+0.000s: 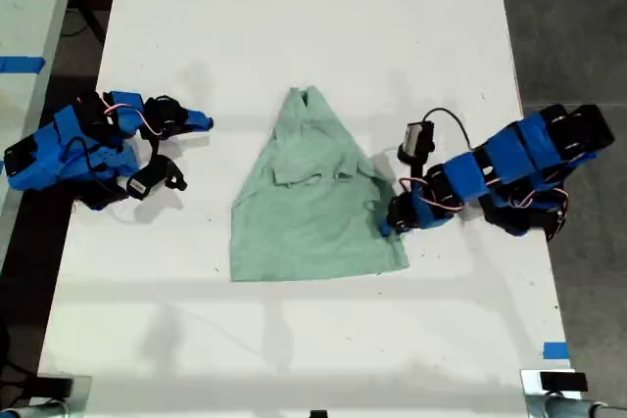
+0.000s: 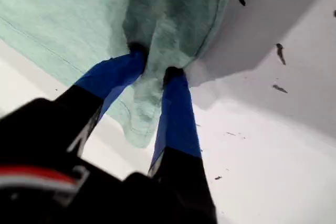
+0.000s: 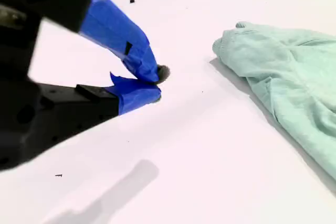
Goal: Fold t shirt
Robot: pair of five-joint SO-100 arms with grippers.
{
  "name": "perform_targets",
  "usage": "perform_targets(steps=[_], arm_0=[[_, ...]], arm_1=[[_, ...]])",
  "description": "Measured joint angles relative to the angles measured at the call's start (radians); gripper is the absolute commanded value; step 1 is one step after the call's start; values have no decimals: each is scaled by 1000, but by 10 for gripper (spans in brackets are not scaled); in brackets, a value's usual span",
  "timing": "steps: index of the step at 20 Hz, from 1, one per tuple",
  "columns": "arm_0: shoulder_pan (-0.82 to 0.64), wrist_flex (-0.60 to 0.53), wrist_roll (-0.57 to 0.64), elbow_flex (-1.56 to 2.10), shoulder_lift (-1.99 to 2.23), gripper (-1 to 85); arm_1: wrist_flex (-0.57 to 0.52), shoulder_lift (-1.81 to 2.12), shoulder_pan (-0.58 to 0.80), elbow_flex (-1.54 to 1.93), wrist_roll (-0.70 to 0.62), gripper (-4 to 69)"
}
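Note:
The pale mint-green t shirt (image 1: 309,203) lies on the white table (image 1: 294,7), its upper sides folded in so it tapers to the neck at the far end. My first gripper (image 1: 385,223) reaches in from the exterior view's right to the shirt's edge near the hem corner. In the first wrist view, the blue fingers (image 2: 177,108) of my first gripper (image 2: 152,71) pinch a bunched fold of the t shirt (image 2: 63,14). My second gripper (image 1: 203,122) rests at the exterior view's left, apart from the shirt. In its own view my second gripper (image 3: 155,83) is shut on nothing, and the t shirt (image 3: 283,72) lies off to the side.
A blue tape mark (image 1: 555,349) sits at the table's near corner at the exterior view's right. A second table with blue tape (image 1: 20,64) stands beyond the gap at the exterior view's left. Dark floor borders the table at the exterior view's right.

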Motion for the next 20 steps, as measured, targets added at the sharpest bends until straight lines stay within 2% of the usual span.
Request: perform_targets(steps=[3, 5, 10, 12, 17, 20], arm_0=[[0, 0, 0, 0, 0, 6], [0, 0, 0, 0, 0, 6], [0, 0, 0, 0, 0, 6], [0, 0, 0, 0, 0, 7], [0, 0, 0, 0, 0, 8], [0, 0, 0, 0, 0, 9]], arm_1=[[15, -48, -8, -55, -2, 8], [75, -58, -15, -120, 5, 8], [500, -198, -28, -574, -66, 5], [615, -313, -28, -816, -129, 5], [669, -609, -28, -1296, -267, 5], [575, -703, -28, -1348, -333, 2]])
